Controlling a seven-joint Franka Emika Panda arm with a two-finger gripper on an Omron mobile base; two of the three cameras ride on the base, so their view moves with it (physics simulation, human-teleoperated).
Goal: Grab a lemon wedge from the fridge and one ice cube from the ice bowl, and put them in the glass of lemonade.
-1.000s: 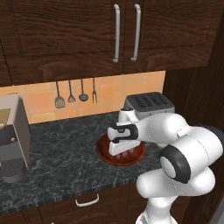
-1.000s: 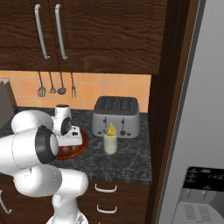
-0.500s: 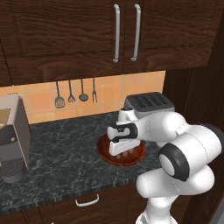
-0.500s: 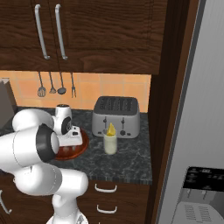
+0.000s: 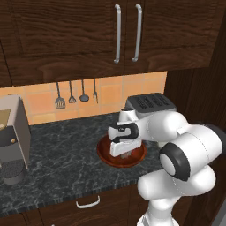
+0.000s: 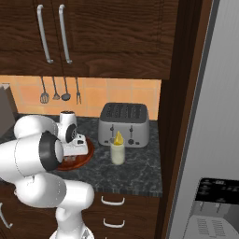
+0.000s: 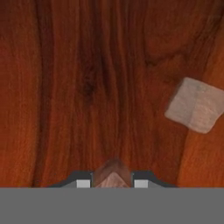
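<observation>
In the hand view a small pale ice cube [image 7: 113, 178] sits between the two dark fingertips [image 7: 83, 183] of the gripper [image 7: 112, 183], and the tips stand close on both sides of it, so the gripper is narrowed around this cube and appears to pinch it; if it is already lifted I cannot tell. A second ice cube [image 7: 195, 105] lies loose on the reddish wooden floor of the ice bowl [image 7: 87, 87], up and to the right in that view, well apart from the fingers. In the left base view the ice bowl [image 5: 106, 155] stands on the dark marbled desk [image 5: 57, 159], and the white hand of the arm reaches straight down into it, so the gripper [image 5: 125, 156] is low inside the bowl. In the right base view the ice bowl [image 6: 84, 158] is partly hidden behind the arm. Just to its right stands the glass of lemonade [image 6: 117, 153] with pale liquid, and the lemon wedge [image 6: 118, 138] sits yellow on top of it. Behind the glass is a grey toaster [image 6: 124, 124], near the wall. The grey fridge [image 6: 210, 140] fills the right side of this view. Small utensils [image 5: 74, 93] hang on the orange tiles, dark wooden cabinets [image 5: 110, 31] are above, and a coffee machine [image 5: 13, 137] stands at the far left of the desk.
</observation>
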